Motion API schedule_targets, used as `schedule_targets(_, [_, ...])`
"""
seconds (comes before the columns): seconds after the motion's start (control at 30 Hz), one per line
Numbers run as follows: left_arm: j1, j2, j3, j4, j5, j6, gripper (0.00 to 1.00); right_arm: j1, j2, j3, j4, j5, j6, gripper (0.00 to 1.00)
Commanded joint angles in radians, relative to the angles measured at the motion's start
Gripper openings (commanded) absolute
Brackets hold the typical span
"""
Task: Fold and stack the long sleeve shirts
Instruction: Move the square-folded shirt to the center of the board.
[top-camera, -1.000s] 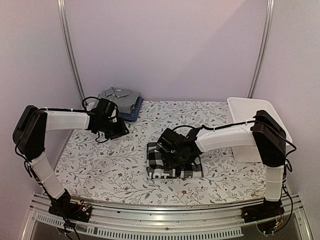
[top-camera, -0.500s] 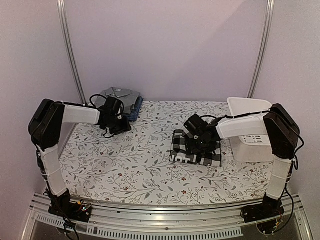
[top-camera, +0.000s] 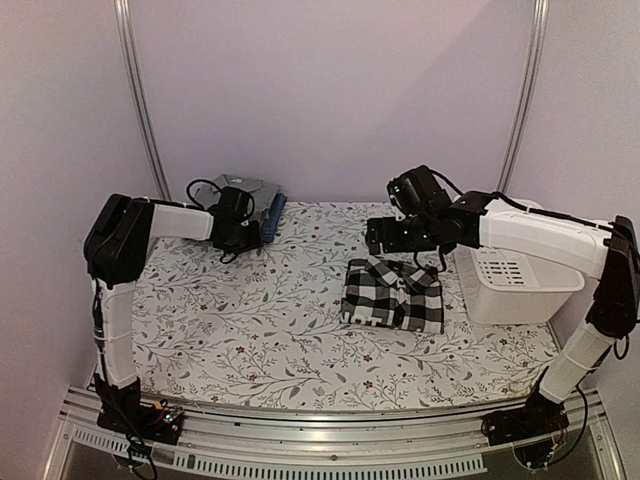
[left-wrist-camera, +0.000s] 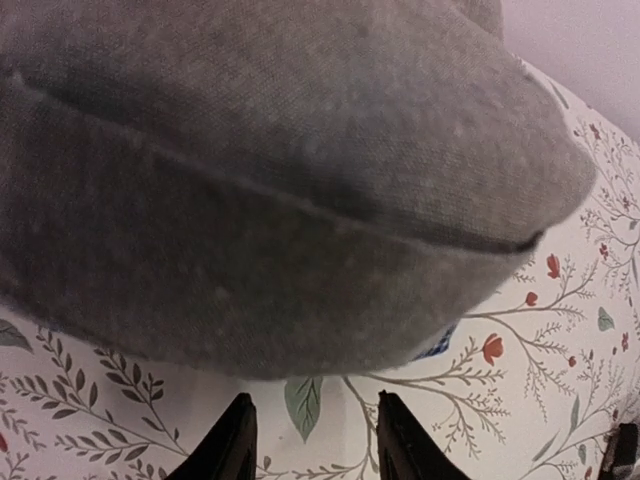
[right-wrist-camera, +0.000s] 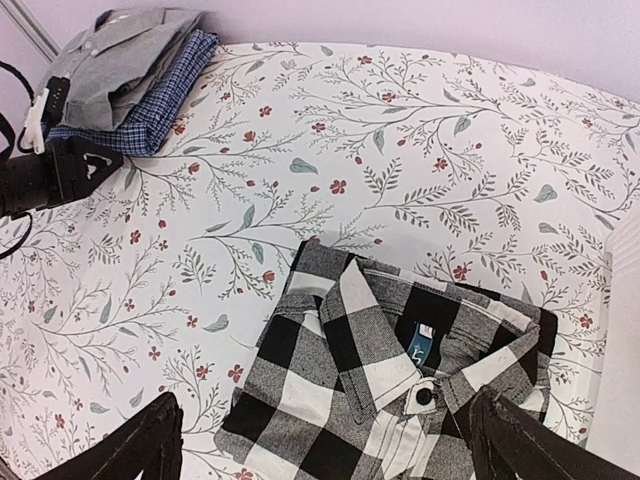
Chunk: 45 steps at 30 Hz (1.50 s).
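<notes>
Right end effector (right-wrist-camera: 322, 405) spread wide, empty, hanging over the folded black-and-white checked cloth shirt (right-wrist-camera: 375, 385) (collar up) on the floral-print tabletop (top-camera: 250, 320). Left end effector (left-wrist-camera: 312, 425) parted, empty. Folded plain grey cloth shirt (left-wrist-camera: 260, 180) just ahead, atop the blue fine-patterned shirt (right-wrist-camera: 160, 105).

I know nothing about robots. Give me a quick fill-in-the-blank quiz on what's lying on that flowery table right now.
1. In the far left corner, the grey shirt lies on ____ of the blue shirt.
2. The white basket stands at the ____ edge of the table, beside the folded checked shirt.
3. The right gripper hangs above the checked shirt with its jaws ____, holding nothing.

Missing words: top; right; open.
</notes>
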Motion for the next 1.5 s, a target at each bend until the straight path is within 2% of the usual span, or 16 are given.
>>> schedule_targets(0.0, [0.014,0.064,0.066,0.022,-0.024,0.045,0.41,0.004,-0.053,0.008,-0.039,0.012,-0.023,0.99])
schedule_targets(0.37, [0.024,0.212,0.253,-0.037,-0.106,0.063,0.43,0.004,-0.103,-0.013,-0.07,0.014,-0.019,0.99])
schedule_targets(0.6, [0.025,0.256,0.318,-0.041,-0.129,0.046,0.42,0.004,-0.126,-0.027,-0.081,0.02,-0.013,0.99])
schedule_targets(0.67, [0.026,0.27,0.337,-0.046,-0.139,0.043,0.37,0.003,-0.121,-0.024,-0.083,0.013,-0.012,0.99])
schedule_targets(0.87, [0.025,0.278,0.352,-0.036,-0.138,0.062,0.02,0.004,-0.104,-0.015,-0.083,0.0,-0.007,0.99])
schedule_targets(0.9, [0.026,0.273,0.346,-0.037,-0.138,0.062,0.0,0.004,-0.101,-0.013,-0.083,0.0,-0.007,0.99])
schedule_targets(1.07, [0.021,0.193,0.234,-0.022,-0.136,0.061,0.0,0.005,-0.092,-0.009,-0.079,-0.006,-0.006,0.99])
schedule_targets(1.47, [0.007,-0.148,-0.243,0.04,-0.112,-0.033,0.0,0.01,-0.088,-0.051,-0.035,-0.02,0.004,0.99])
